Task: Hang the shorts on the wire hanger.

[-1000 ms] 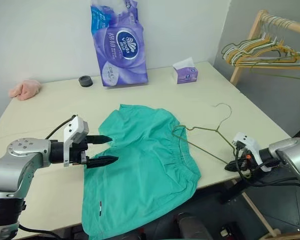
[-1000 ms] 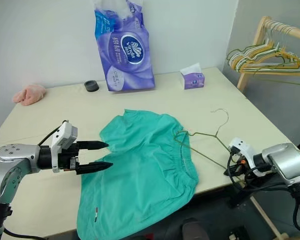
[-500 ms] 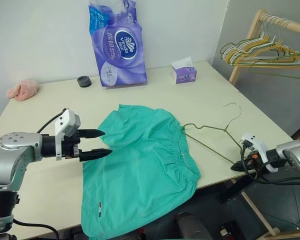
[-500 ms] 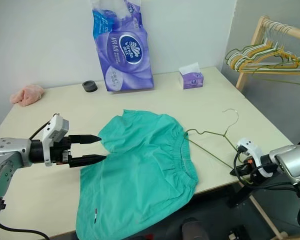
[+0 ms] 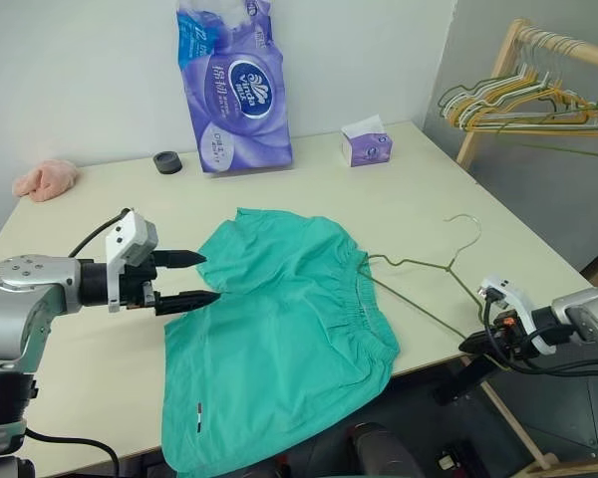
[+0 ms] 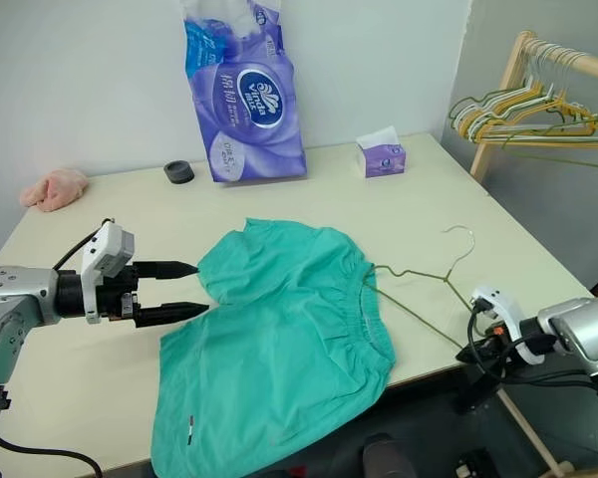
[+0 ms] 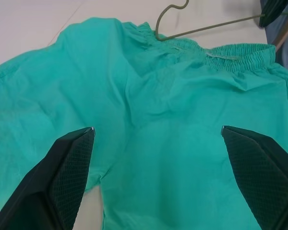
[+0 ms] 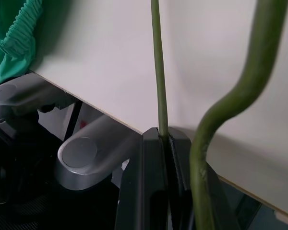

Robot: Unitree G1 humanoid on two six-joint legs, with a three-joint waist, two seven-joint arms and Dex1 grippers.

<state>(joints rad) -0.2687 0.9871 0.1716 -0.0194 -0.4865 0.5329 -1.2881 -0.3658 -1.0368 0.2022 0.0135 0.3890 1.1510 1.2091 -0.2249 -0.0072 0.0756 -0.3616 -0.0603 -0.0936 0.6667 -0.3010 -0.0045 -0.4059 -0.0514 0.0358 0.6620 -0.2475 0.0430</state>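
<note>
Gaping wide, the left gripper [image 5: 201, 278] hovers at the left edge of the shorts [image 5: 279, 339], gripping nothing. Past the table's [image 5: 100, 368] near right edge, the right gripper [image 5: 471, 344] is clenched on the wire hanger [image 5: 419, 289], whose other end reaches the waistband. A wooden rack [image 5: 498, 70] stands against the wall.

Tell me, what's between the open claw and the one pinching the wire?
The shorts lie spread between the left gripper and the right gripper, with the wire hanger running on from their waistband, in the head views.
</note>
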